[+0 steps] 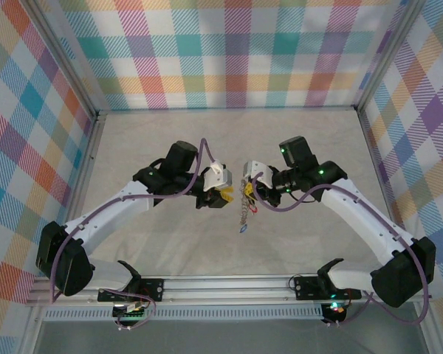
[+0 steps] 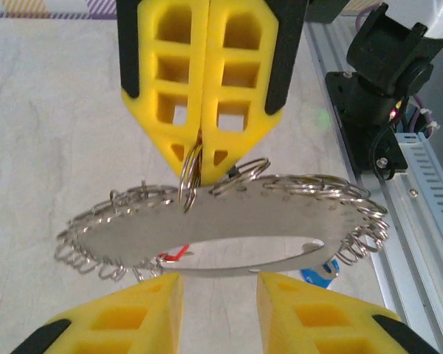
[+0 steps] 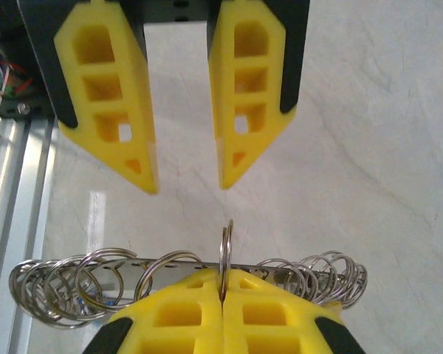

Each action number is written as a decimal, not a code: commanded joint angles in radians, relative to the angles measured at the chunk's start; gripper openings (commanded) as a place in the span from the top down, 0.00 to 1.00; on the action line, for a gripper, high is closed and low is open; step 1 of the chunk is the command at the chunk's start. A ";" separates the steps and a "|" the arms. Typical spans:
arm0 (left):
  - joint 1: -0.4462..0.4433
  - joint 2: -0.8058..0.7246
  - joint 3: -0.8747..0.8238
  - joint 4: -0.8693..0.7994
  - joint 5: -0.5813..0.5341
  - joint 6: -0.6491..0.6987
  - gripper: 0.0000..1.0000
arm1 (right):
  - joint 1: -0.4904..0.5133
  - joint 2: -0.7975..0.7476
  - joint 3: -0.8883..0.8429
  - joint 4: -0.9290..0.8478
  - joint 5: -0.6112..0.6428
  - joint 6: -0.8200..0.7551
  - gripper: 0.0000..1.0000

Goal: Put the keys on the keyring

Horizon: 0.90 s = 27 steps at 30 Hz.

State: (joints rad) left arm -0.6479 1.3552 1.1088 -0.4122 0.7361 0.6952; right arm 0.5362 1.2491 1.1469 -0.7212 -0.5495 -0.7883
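Holding the keyring [image 2: 229, 225] up between the arms: the right gripper [image 2: 201, 158] is clenched on one small loop at its rim. The left gripper [image 2: 219, 284] is partly open, grasping nothing, just short of the plate's near edge.

Judgement: close the left fingers squarely on the flat plate, clear of the loops, so it is steady before threading.

The top view shows the plate's loops [image 1: 244, 215] dangling below, blue tag lowest. The left wrist view catches red and blue behind the plate. The right wrist view shows the pinched loop edge-on.
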 commanded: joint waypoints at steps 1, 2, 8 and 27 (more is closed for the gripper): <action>-0.010 0.005 0.043 -0.017 -0.023 -0.029 0.67 | -0.004 0.009 0.053 -0.100 0.004 -0.096 1.00; -0.012 0.002 0.036 0.001 -0.019 -0.040 0.67 | -0.004 0.012 0.057 -0.102 -0.001 -0.098 1.00; -0.025 0.010 -0.014 0.182 0.039 -0.148 0.66 | -0.004 0.024 0.062 -0.085 -0.034 -0.089 1.00; -0.072 0.070 0.004 0.189 0.051 -0.111 0.92 | -0.002 0.022 0.038 -0.015 -0.098 -0.031 1.00</action>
State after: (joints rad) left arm -0.7048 1.4166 1.0943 -0.1852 0.7658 0.5484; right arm 0.5362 1.2804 1.1748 -0.7788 -0.5701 -0.8246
